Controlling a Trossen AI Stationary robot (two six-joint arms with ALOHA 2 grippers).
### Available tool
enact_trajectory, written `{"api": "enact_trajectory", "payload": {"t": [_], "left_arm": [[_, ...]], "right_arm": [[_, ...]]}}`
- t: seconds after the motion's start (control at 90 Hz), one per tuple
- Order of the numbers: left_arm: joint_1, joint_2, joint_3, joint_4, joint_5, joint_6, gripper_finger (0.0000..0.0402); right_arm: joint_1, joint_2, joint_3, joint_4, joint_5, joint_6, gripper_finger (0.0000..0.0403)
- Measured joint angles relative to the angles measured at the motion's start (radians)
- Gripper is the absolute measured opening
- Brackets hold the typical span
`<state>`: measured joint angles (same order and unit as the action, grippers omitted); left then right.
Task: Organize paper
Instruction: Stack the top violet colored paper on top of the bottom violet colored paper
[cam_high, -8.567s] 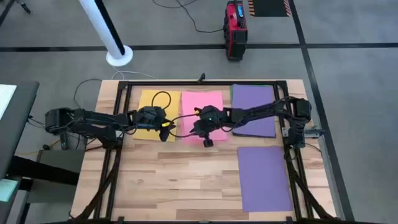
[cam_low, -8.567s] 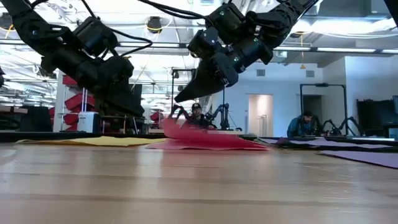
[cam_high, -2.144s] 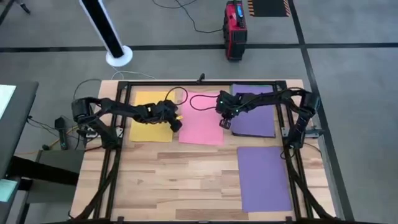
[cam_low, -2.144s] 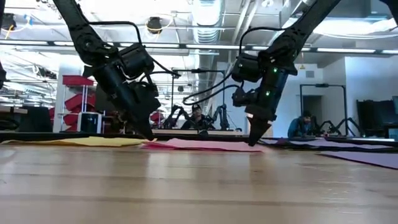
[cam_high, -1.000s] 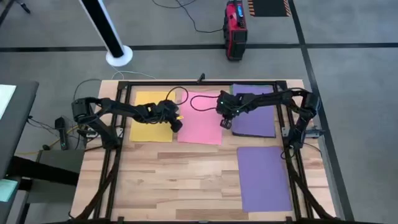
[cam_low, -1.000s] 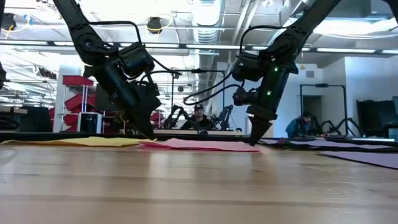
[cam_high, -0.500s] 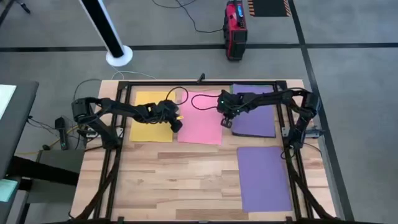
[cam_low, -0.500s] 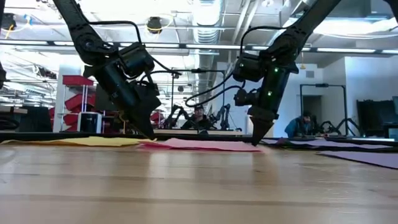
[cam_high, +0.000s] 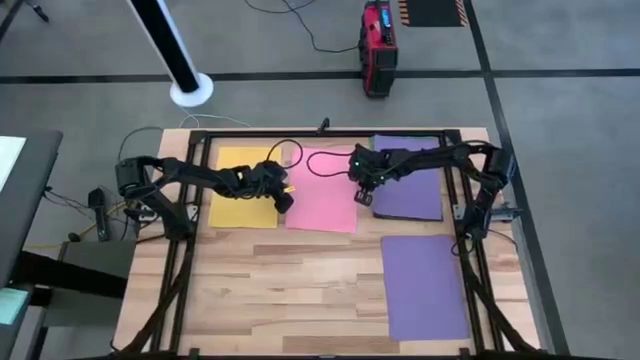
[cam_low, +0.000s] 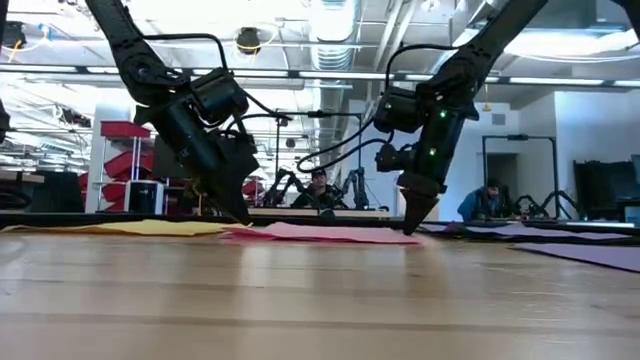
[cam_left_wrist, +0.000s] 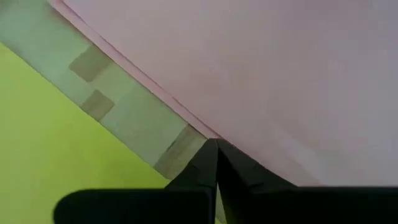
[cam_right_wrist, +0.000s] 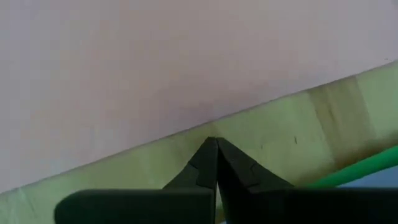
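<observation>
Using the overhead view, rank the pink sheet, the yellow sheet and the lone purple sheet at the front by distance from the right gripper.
1. Pink sheet: beside the right gripper, at its edge.
2. Front purple sheet: at the near right.
3. Yellow sheet: farthest, beyond the pink one, toward the left arm.

Left gripper (cam_low: 240, 217) and right gripper (cam_low: 411, 228) are pointing down at frame centre, tips near the pink paper (cam_low: 325, 234).

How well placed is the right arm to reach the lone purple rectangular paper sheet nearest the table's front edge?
Probably yes. The purple sheet lies flat and uncovered on the right arm's own side. The right gripper, shut, sits by the pink sheet, with bare wooden table between.
</observation>
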<state>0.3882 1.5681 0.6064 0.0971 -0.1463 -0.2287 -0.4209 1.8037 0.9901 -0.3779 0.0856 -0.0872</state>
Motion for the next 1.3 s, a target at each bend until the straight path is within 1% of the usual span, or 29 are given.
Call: {"api": "enact_trajectory", "payload": {"t": [0.144, 0.344, 0.444, 0.511, 0.633, 0.778, 0.878, 0.967, 1.056, 1.2, 1.3], "left_arm": [[0.000, -0.015, 0.000, 0.006, 0.006, -0.002, 0.0000], [0.000, -0.067, 0.000, 0.014, 0.012, -0.010, 0.0000], [0.000, -0.090, 0.000, 0.026, 0.047, -0.011, 0.0000], [-0.001, -0.104, 0.000, 0.043, 0.066, -0.011, 0.0000], [-0.003, -0.114, 0.000, 0.080, 0.112, -0.020, 0.0000], [-0.010, -0.114, -0.019, 0.229, 0.221, -0.040, 0.0000], [-0.023, -0.115, -0.021, 0.290, 0.270, -0.049, 0.0000], [-0.035, -0.115, -0.021, 0.305, 0.274, -0.049, 0.0000], [-0.042, -0.115, -0.021, 0.293, 0.274, -0.048, 0.0000], [-0.045, -0.114, -0.021, 0.259, 0.273, -0.045, 0.0000], [-0.045, -0.114, -0.022, 0.250, 0.271, -0.041, 0.0000]], "right_arm": [[0.008, -0.033, -0.005, -0.027, -0.015, -0.005, 0.0000], [0.037, -0.115, -0.004, -0.056, -0.014, -0.031, 0.0000], [0.059, -0.165, -0.023, -0.056, -0.014, -0.042, 0.0000], [0.070, -0.208, -0.062, -0.048, -0.015, -0.042, 0.0000], [0.104, -0.298, -0.180, -0.033, -0.015, -0.014, 0.0000], [0.180, -0.407, -0.306, 0.030, -0.032, 0.076, 0.0000], [0.242, -0.446, -0.345, 0.075, -0.018, 0.150, 0.0003], [0.287, -0.452, -0.354, 0.085, -0.010, 0.159, 0.0018], [0.318, -0.427, -0.356, 0.080, 0.024, 0.179, 0.0045], [0.328, -0.373, -0.356, 0.098, 0.110, 0.223, 0.0089], [0.328, -0.342, -0.356, 0.127, 0.123, 0.230, 0.0109]]}}
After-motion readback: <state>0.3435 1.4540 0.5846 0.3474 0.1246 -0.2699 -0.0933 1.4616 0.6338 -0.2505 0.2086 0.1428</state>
